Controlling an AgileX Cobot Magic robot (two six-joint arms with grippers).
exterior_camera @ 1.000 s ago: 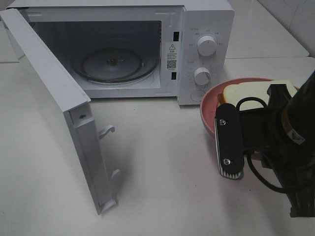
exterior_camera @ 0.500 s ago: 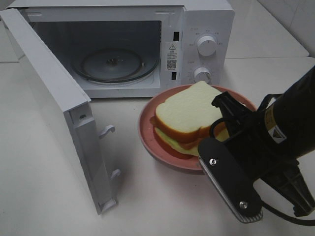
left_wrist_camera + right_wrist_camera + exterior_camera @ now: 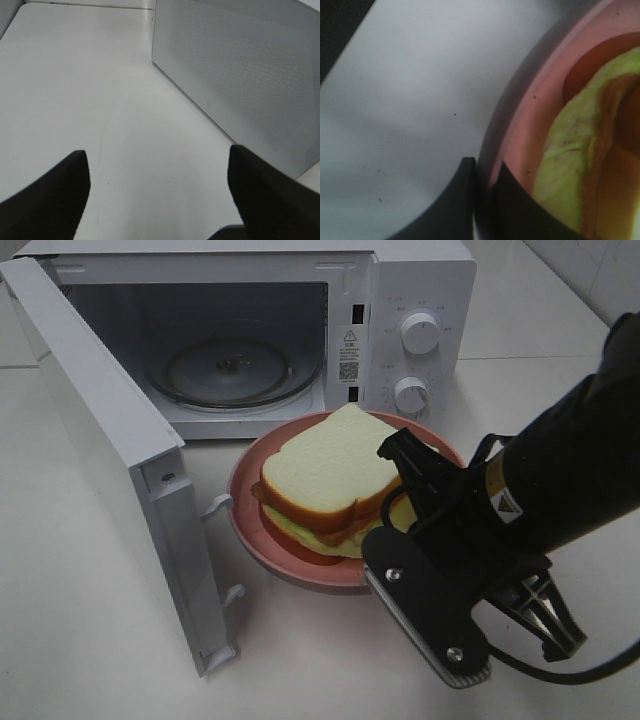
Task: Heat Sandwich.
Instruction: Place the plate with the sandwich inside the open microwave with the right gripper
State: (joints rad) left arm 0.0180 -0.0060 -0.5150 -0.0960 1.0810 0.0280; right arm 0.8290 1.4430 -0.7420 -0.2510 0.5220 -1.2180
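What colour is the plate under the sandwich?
The plate is pink; the exterior high view shows it best.

Plate (image 3: pixel 243 528) and sandwich (image 3: pixel 320 475), on the right pincer (image 3: pixel 484 169), now farther left, nearer the microwave door (image 3: pixel 100 420).

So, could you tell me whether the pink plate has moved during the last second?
Yes, the plate has moved left, from beside the lower knob toward the microwave door.

I see the microwave (image 3: pixel 420 300) cavity open and unblocked above its glass turntable (image 3: pixel 235 370). The swung-out door (image 3: pixel 110 440) walls off the left of the approach (its latch hooks (image 3: pixel 218 505) jut toward the plate). The pink plate (image 3: pixel 250 530) with the sandwich (image 3: pixel 325 475) fills the worktop (image 3: pixel 90 640) just before the opening. My right tool (image 3: pixel 482 167), clamped on its rim, and its arm block the right side. Ahead of the wide-spread left tool (image 3: pixel 159 152), bare worktop lies open beside a perforated white panel (image 3: pixel 240 75).
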